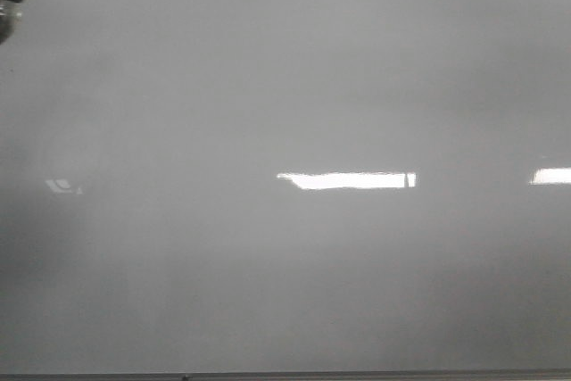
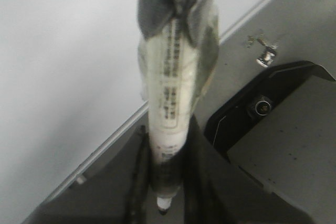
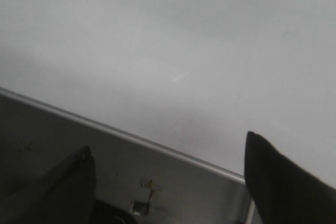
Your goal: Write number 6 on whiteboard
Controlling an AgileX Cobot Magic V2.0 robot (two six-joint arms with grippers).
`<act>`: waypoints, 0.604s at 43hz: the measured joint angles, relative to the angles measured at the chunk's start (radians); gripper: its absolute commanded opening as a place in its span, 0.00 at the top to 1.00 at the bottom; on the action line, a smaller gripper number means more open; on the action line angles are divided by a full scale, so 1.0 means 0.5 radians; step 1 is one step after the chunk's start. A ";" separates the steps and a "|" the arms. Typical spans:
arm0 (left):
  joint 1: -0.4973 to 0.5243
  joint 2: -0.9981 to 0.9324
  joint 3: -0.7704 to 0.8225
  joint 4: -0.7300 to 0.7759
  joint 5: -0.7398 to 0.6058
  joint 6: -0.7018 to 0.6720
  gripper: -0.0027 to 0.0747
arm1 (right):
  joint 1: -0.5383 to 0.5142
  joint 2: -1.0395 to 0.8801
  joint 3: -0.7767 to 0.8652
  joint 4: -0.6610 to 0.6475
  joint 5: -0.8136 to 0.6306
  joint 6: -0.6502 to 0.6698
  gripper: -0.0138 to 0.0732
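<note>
Whiteboard surface, a large glossy pale grey-white flat board [image 1: 268, 86] with a thin dark frame edge, is filling the front view and showing only bright light reflections; no number 6 stroke is showing on it. Left gripper [image 2: 164, 182] is pinching a white cylindrical marker pen [image 2: 170, 108] wrapped in clear tape, its dark fingers pressing against the barrel on both sides. Marker tip is lying off the board, over the grey table [image 2: 252, 66]. Right gripper [image 3: 168, 182] is standing spread wide, holding nothing, beside the board's frame.
</note>
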 measured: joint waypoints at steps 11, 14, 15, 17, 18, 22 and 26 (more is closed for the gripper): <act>-0.493 0.078 -0.018 -0.036 0.002 0.180 0.97 | 0.181 0.267 -0.136 0.349 0.138 -0.701 0.22; -0.607 0.106 -0.037 -0.036 -0.007 0.193 0.97 | 0.283 0.334 -0.153 0.389 0.142 -0.858 0.25; -0.640 0.120 -0.054 -0.036 -0.007 0.197 0.97 | 0.327 0.355 -0.163 0.394 0.142 -0.896 0.26; -0.711 0.140 -0.091 -0.036 -0.011 0.197 0.97 | 0.409 0.409 -0.175 0.402 0.142 -0.974 0.27; -0.751 0.152 -0.109 -0.036 -0.011 0.201 0.97 | 0.446 0.430 -0.184 0.402 0.145 -0.995 0.27; -0.882 0.197 -0.193 -0.036 -0.026 0.202 0.97 | 0.632 0.523 -0.240 0.409 0.143 -1.069 0.27; -0.987 0.243 -0.237 -0.036 -0.038 0.202 0.97 | 0.783 0.604 -0.305 0.428 0.143 -1.128 0.27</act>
